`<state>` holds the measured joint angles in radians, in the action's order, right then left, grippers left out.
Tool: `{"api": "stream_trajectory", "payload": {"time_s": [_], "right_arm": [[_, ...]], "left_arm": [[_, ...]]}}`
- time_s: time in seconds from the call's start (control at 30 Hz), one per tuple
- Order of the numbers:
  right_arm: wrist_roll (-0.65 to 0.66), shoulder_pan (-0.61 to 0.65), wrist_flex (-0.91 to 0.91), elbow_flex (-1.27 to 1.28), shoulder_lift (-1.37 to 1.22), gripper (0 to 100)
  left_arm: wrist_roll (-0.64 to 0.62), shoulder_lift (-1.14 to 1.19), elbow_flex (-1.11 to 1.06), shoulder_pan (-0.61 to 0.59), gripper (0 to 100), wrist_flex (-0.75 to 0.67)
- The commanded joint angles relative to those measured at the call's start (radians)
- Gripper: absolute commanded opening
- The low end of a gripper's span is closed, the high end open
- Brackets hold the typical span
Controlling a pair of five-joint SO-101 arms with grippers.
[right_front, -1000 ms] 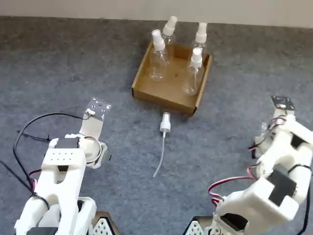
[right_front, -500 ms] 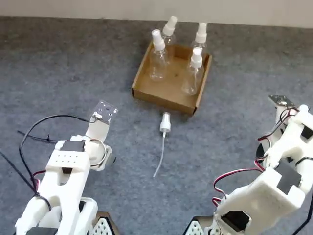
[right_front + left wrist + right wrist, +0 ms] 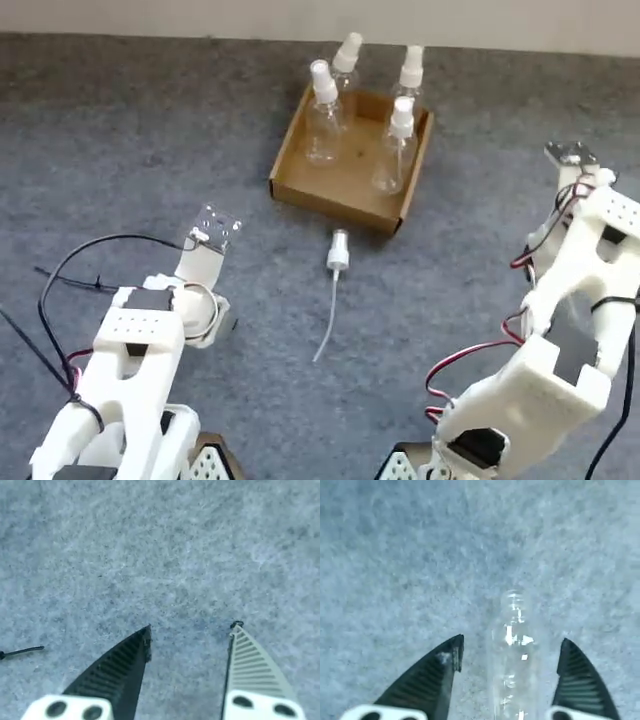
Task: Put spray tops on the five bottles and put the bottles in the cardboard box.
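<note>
Bottles (image 3: pixel 320 130) are clear (tops (image 3: pixel 402 112) white), box (image 3: pixel 332 204) brown, carpet (image 3: pixel 150 130) mottled grey.

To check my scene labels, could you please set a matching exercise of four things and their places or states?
Things: 1 white spray top with thin tube; 2 clear plastic bottle without top; 3 brown cardboard box; 4 left hand.
Places: A open, over bare grey carpet; B between the fingers of the open right hand; C holds capped bottles; D on carpet just outside the box.
Pairs: 1-D; 2-B; 3-C; 4-A.
</note>
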<state>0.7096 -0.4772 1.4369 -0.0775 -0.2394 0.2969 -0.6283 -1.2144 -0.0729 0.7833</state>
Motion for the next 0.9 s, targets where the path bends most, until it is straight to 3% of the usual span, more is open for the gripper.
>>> {"api": "stream_trajectory", "payload": {"time_s": [0.0,0.13,0.87], "right_arm": [[0.011,0.010,-0.002,-0.027,0.008,23.5],[0.103,-0.024,-0.002,0.035,0.008,23.5],[0.101,-0.070,-0.073,0.048,-0.124,23.5]], "left_arm": [[0.003,-0.025,0.004,0.013,23,-0.011],[0.003,-0.024,0.004,0.013,23,-0.011],[0.003,-0.025,-0.012,0.019,23,-0.014]]}}
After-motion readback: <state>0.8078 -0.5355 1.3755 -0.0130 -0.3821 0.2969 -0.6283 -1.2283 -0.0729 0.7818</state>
